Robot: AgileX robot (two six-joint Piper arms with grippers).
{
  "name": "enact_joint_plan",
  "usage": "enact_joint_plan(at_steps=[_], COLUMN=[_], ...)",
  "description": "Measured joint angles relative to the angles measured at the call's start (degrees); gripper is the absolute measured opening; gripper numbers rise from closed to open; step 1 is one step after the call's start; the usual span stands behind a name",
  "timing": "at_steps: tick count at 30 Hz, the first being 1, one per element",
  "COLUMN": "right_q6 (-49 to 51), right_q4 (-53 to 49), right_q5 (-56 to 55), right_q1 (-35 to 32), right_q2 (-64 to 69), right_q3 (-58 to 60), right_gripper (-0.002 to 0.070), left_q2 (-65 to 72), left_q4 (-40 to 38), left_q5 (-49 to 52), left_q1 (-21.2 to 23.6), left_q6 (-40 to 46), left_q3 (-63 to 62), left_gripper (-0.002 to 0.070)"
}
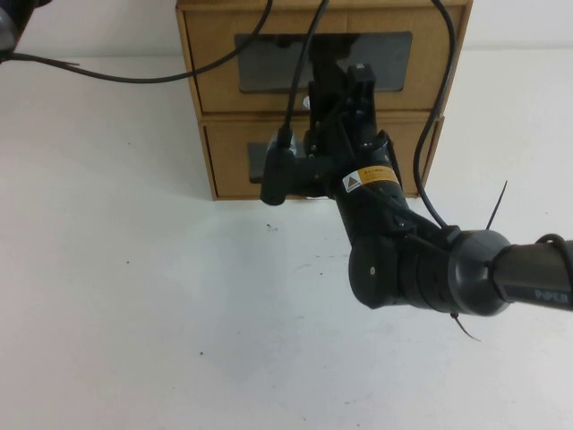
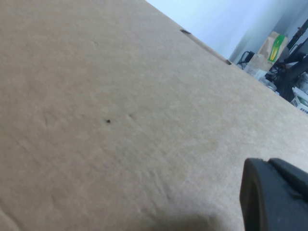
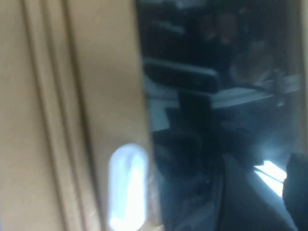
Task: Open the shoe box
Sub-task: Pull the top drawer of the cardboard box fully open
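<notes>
On the white table (image 1: 134, 296), bare but for a few dark specks, the shoe box (image 1: 199, 98) stands at the far edge, just right of the middle. Beyond the table, the left wrist view shows a pale wall (image 2: 202, 19) and some room clutter.

One cardboard shoe box is in sight, with two stacked drawers: the upper drawer (image 1: 210, 54) and the lower drawer (image 1: 228, 161). Both drawers sit flush. The upper one has a dark window (image 1: 269, 63). Three black cables (image 1: 300, 63) hang across the box front.

Reaching in from the near right, the right arm (image 1: 421, 269) bends at its elbow and stretches up to the box. The right gripper (image 1: 358, 81) is at the upper drawer's front, over the window. I cannot tell whether it is open or closed. Its wrist view shows a pale tab (image 3: 127, 187) on the cardboard just beside the glass.

The left gripper (image 2: 274, 195) is close to the bare table top. I cannot tell its state either.
</notes>
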Motion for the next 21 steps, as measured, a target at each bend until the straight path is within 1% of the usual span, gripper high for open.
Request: enact_joint_plan(at_steps=[6,11,16,21], right_q6=[-2.09,-2.94,-3.03,-1.84], right_q4=[6.75,11.71,11.94,11.51], right_q5=[0.42,6.46,8.92,10.92], right_q1=[3.57,3.92,3.80,1.94], right_q2=[-2.79,-2.93,-2.93,-2.93], right_q3=[2.01,2.66,2.66,2.66], right_gripper=[0.0213,0.0213,0.0213,0.0226], left_q2=[0.00,0.00,0.00,0.00], left_q4=[0.00,0.00,0.00,0.00], left_q5=[0.00,0.00,0.04,0.13], left_q1=[0.00,0.00,0.00,0.00], left_q6=[0.00,0.00,0.00,0.00], left_q3=[0.00,0.00,0.00,0.00], left_gripper=[-0.0006,-0.0006,-0.0006,-0.0006])
